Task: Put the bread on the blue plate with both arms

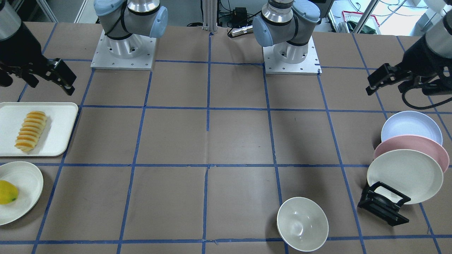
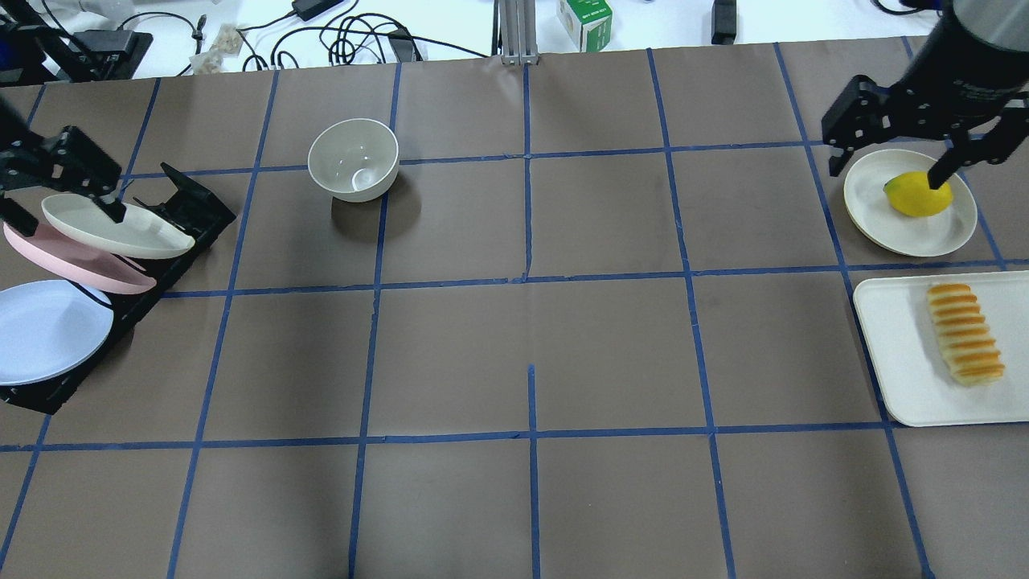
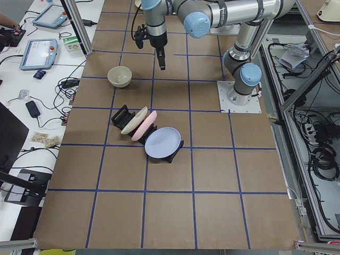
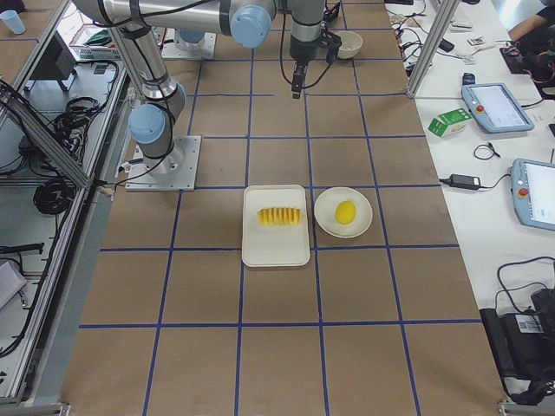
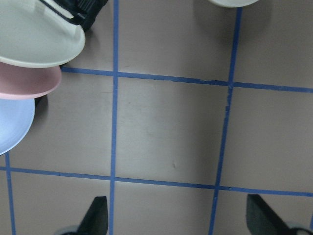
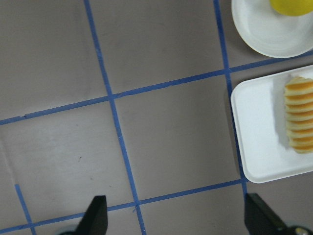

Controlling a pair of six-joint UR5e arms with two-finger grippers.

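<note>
Nothing here can be read: the green-and-white carton (image 2: 584, 22) just past the table (image 2: 514, 338) carries print too small to make out, and the pendant screen (image 4: 492, 106) beside the table is a blur.

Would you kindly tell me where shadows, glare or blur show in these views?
Overhead exterior: the bowl casts a soft shadow on the table toward the camera; the white desk beyond is washed out. Left wrist-mounted: a pale sheen on the table, and the fingertips of the left gripper look slightly soft.

brown table (image 2: 450, 354) crossed by blue tape (image 2: 527, 201), white bench (image 4: 494, 234) alongside.
</note>
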